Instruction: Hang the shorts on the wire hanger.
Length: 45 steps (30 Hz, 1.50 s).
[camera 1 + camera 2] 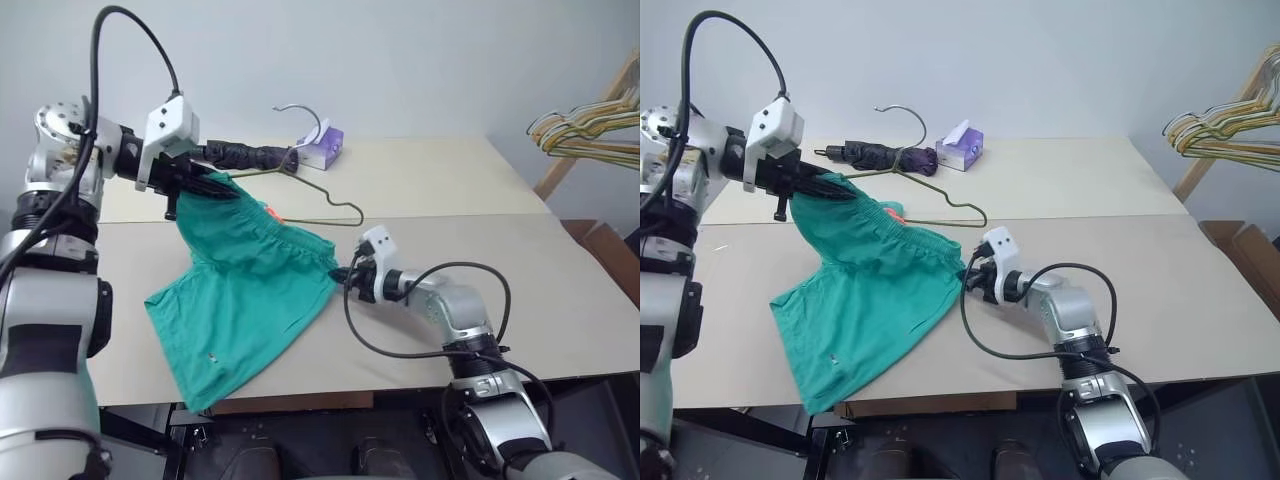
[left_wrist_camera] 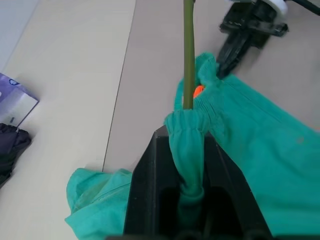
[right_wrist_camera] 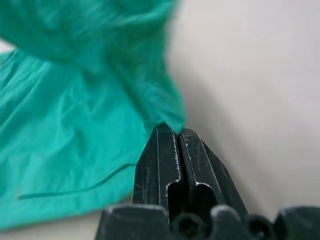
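I see the left gripper [image 1: 205,185] pinching the shorts [image 1: 250,300] waistband, lifted; the right gripper [image 3: 170,132], pressed together, pinches the waistband's other end. Teal shorts drape onto the beige tabletop [image 1: 560,290]; hanger [image 1: 330,205] is held up by the left gripper too.

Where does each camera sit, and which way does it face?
Eye views: on the head, looking forward and down at the table; both arms show.
Left wrist view: along the left fingers, shut on the shorts and hanger.
Right wrist view: along the shut right fingers, tips on the shorts' edge.
All share the shorts.
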Motion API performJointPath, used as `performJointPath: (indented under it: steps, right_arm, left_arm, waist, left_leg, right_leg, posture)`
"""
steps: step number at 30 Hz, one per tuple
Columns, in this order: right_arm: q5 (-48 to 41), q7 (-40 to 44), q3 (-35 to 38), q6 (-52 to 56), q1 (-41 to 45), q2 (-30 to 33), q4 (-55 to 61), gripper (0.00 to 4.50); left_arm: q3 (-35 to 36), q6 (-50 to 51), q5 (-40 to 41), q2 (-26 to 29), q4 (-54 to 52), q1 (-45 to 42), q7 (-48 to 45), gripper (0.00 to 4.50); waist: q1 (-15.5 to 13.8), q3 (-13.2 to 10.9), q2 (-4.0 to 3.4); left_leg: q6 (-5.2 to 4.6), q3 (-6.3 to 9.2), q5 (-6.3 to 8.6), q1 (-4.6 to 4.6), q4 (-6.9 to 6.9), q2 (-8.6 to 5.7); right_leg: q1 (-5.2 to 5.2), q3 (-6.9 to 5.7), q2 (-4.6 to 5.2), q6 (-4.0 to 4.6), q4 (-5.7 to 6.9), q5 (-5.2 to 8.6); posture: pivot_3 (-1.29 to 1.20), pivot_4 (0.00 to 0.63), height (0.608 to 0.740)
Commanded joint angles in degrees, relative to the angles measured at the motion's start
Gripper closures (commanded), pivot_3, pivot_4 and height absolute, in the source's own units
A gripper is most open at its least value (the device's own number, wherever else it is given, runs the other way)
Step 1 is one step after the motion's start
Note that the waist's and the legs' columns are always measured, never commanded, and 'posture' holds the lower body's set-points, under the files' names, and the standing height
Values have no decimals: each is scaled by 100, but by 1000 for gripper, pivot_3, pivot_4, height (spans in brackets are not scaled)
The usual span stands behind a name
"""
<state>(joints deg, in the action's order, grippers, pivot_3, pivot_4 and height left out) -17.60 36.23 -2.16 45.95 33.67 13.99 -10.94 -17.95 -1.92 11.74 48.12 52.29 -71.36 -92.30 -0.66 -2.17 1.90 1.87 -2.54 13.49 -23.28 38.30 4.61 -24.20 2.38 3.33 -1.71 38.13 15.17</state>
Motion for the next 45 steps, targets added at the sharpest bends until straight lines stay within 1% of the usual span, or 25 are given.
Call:
performJointPath:
  steps: [1,6,8,13,19,21,24,27,28,30,33,36,39,42,45]
  right_arm:
    - [-167,41,394,-99,167,289,48,4473]
    - [-157,150,420,-161,201,617,-160,4473]
    - [-104,191,371,-210,201,709,-252,4473]
    - [-76,297,363,-260,187,964,-260,4473]
    - [-81,296,472,-274,233,1187,-342,4473]
    - [-89,416,388,-328,226,1252,-214,4473]
    - [-43,523,228,-451,281,1339,2,4473]
    - [31,507,52,-337,488,1428,113,4473]
    - [119,593,-145,-398,575,1502,297,4473]
    - [70,746,-312,-335,757,1572,579,4473]
    - [440,804,-792,-429,965,1860,910,4473]
    - [405,856,-870,-172,1279,1912,1073,4473]
    - [533,1052,-1137,-9,1723,2067,1217,4473]
    - [653,1332,-1461,42,2099,2187,1429,4473]
    - [730,1374,-1613,194,2423,2135,1465,4473]
  left_arm:
    - [-125,127,451,403,-483,115,-20,4388]
    - [-272,281,1018,838,-980,445,-20,4388]
    - [-278,334,1116,940,-1065,508,-20,4388]
    - [-292,152,730,1111,-879,545,-20,4388]
    - [-219,79,721,1325,-763,507,-20,4388]
    - [-171,93,632,1334,-734,461,-20,4388]
    - [-299,-61,341,1351,-702,473,-20,4388]
    - [-416,4,479,1361,-777,538,-20,4388]
    - [-394,26,427,1298,-765,525,-20,4388]
    - [-415,-47,281,1226,-740,522,-20,4388]
    - [-304,-129,111,1110,-644,528,-20,4388]
    - [-197,-162,-78,979,-580,544,-20,4388]
    - [1,-253,-294,752,-472,557,186,4388]
    - [229,-163,-305,529,-436,560,224,4388]
    - [421,-118,-277,390,-477,584,206,4388]
  waist:
    - [2,0,0]
    - [15,0,0]
    - [13,0,0]
    - [0,0,0]
    - [3,0,0]
    - [-1,0,0]
    - [-2,0,0]
    - [5,0,0]
    - [-1,0,0]
    - [-3,0,-1]
    - [-4,0,-1]
    - [-3,0,-1]
    - [-5,0,-1]
    - [-7,-1,-1]
    - [-6,-1,-1]
  left_leg:
    - [0,0,0,0,0,0]
    - [0,0,0,4,0,1]
    - [0,-1,0,2,0,1]
    - [0,-1,0,4,1,0]
    - [-1,-2,0,3,1,0]
    - [-1,-2,0,3,1,0]
    - [-1,-2,0,2,1,0]
    - [-1,-3,0,4,1,0]
    - [-1,-3,0,3,1,0]
    - [0,-3,0,2,1,0]
    - [-1,-3,0,1,1,1]
    - [-1,-3,0,1,1,0]
    - [-1,-5,0,1,1,1]
    - [-1,-5,0,-2,2,1]
    - [-1,-5,1,-3,2,2]
  right_leg:
    - [0,0,0,0,1,0]
    - [2,1,0,0,3,0]
    - [1,1,0,0,1,0]
    - [3,0,-1,0,3,0]
    - [1,1,0,0,1,0]
    - [1,0,-1,0,1,0]
    - [2,0,-1,0,1,0]
    - [1,1,-1,0,2,0]
    - [1,1,0,0,2,0]
    - [-1,0,0,0,2,0]
    - [-2,0,0,0,1,0]
    - [-1,0,0,0,0,1]
    - [-2,0,0,0,1,0]
    - [-6,-1,0,0,1,0]
    - [-6,-1,0,0,0,0]
  posture:
    - [98,0,740]
    - [94,0,740]
    - [100,0,740]
    - [106,0,740]
    - [109,0,740]
    - [109,0,740]
    - [112,0,740]
    - [113,0,740]
    - [109,0,740]
    - [109,0,740]
    - [107,0,740]
    - [99,0,740]
    - [100,0,740]
    - [99,0,740]
    - [100,0,740]
